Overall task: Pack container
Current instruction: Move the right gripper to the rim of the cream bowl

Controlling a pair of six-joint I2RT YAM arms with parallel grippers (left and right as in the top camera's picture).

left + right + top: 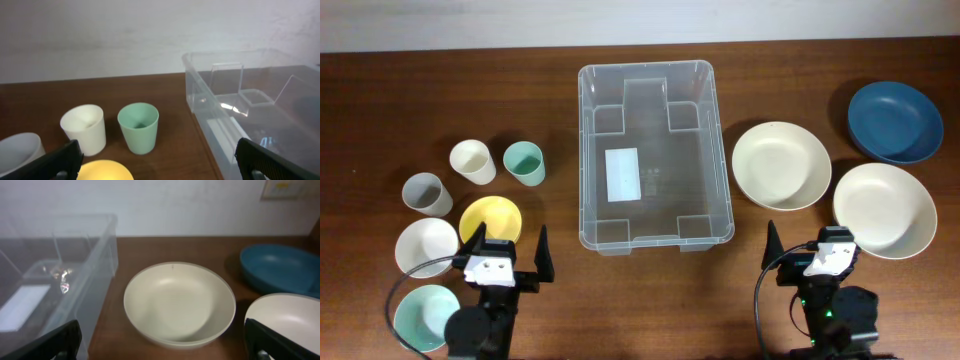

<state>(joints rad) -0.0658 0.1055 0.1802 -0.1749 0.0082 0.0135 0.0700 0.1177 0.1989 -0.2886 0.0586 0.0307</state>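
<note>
The clear plastic container (655,150) stands empty in the middle of the table, a white label on its base. It also shows in the left wrist view (250,115) and the right wrist view (55,275). Left of it are a cream cup (472,161), a green cup (523,161), a grey cup (426,194), a yellow bowl (490,218), a white bowl (425,246) and a mint bowl (425,315). Right of it are two cream bowls (781,165) (884,209) and a blue bowl (895,121). My left gripper (508,250) is open and empty near the yellow bowl. My right gripper (807,250) is open and empty at the front right.
The table is dark brown wood (380,110) with a white wall behind it. The arm bases and cables sit at the front edge.
</note>
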